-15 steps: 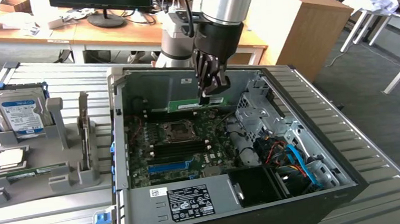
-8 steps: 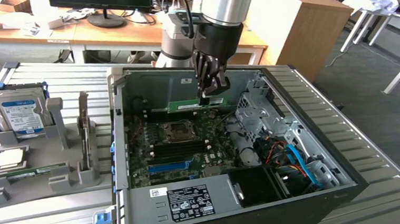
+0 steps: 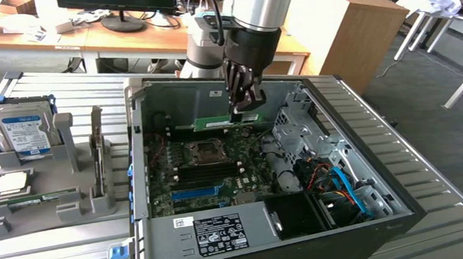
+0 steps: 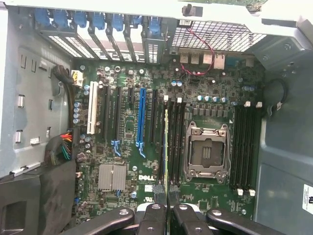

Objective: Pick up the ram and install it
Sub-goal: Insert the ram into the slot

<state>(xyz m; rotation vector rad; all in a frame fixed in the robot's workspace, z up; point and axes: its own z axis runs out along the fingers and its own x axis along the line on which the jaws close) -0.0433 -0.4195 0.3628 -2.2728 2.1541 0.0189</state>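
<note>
My gripper (image 3: 244, 108) grips the ram (image 3: 219, 122), which sits level under my jaws, inside the open case (image 3: 398, 173). Lower than the jaws lies the board (image 3: 189, 190) with its socket (image 3: 206, 152). Well apart from the jaws, outside the case, a hard drive (image 3: 24, 133) stands in a grey rack (image 3: 98, 203).

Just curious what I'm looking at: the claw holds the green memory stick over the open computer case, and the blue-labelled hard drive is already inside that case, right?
Not quite. The exterior view shows the hard drive standing in the grey rack outside the case, on the exterior view's left. The rest is right: the claw holds the ram over the open case.
</note>
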